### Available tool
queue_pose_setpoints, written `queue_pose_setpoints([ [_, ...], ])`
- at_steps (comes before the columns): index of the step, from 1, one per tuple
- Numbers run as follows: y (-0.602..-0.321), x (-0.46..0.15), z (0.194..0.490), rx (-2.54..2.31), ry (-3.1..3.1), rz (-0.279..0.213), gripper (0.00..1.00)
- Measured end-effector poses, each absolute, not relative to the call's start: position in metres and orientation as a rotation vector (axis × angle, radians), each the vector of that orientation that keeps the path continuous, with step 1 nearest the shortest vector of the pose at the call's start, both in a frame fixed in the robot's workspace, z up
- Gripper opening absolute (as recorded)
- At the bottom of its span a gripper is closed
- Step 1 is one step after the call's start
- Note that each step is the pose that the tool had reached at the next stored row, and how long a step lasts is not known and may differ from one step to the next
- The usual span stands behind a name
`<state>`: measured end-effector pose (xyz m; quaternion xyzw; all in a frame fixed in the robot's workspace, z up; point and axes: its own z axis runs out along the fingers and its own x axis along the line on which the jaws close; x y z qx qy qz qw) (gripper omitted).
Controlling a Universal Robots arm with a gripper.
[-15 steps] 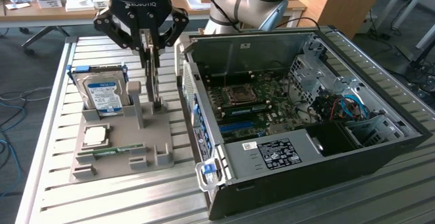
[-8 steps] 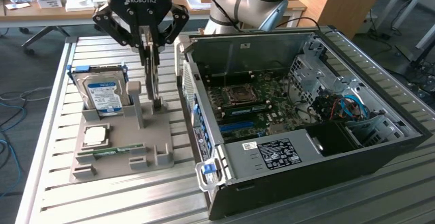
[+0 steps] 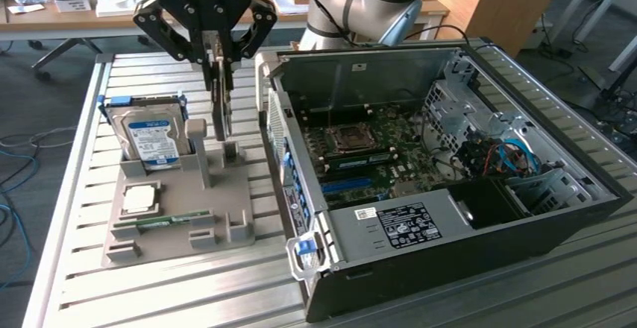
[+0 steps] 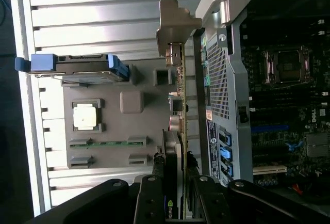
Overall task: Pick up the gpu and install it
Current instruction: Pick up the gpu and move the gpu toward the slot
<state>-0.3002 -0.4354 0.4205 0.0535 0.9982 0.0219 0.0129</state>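
Observation:
The gpu (image 3: pixel 222 101) hangs on edge, thin and upright, from my gripper (image 3: pixel 218 56), whose fingers are shut on its upper edge. Its lower end sits right over a slotted post of the grey parts fixture (image 3: pixel 169 231); I cannot tell whether it still touches the slot. In the wrist view the gpu (image 4: pixel 180 87) runs edge-on away from my gripper (image 4: pixel 178 182), with its silver end bracket (image 4: pixel 172 20) at the far end. The open computer case (image 3: pixel 557 216) lies at the exterior view's right, its motherboard (image 3: pixel 383 145) exposed.
On the fixture stand a hard drive (image 3: pixel 149 130) with a blue-white label, a CPU (image 3: pixel 139 197) and a RAM stick (image 3: pixel 164 221). The case's perforated rear wall (image 4: pixel 219 74) is close beside the card. The slatted metal table (image 3: pixel 199 298) carries everything.

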Motion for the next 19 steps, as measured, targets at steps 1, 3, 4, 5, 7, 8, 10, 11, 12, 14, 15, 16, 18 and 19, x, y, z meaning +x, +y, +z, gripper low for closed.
queue_pose_setpoints([
  [1,-0.435,-0.300,0.421,0.167,3.111,0.068,0.27],
  [3,-0.435,-0.300,0.421,0.167,3.111,0.068,0.27],
  [4,-0.435,-0.300,0.421,0.167,3.111,0.068,0.27],
  [5,-0.435,-0.300,0.421,0.167,3.111,0.068,0.27],
  [7,-0.435,-0.299,0.421,0.166,3.111,0.068,0.27],
  [8,-0.435,-0.298,0.421,0.166,3.111,0.068,0.27],
  [10,-0.435,-0.295,0.421,0.167,3.111,0.068,0.27],
  [11,-0.435,-0.294,0.421,0.167,3.111,0.068,0.27],
  [12,-0.435,-0.292,0.421,0.167,3.111,0.068,0.27],
  [14,-0.435,-0.288,0.421,0.167,3.111,0.068,0.27],
  [15,-0.435,-0.286,0.421,0.167,3.111,0.068,0.27],
  [16,-0.435,-0.284,0.421,0.167,3.111,0.069,0.27],
  [18,-0.435,-0.278,0.421,0.167,3.111,0.069,0.27],
  [19,-0.435,-0.275,0.421,0.167,3.111,0.069,0.27],
])
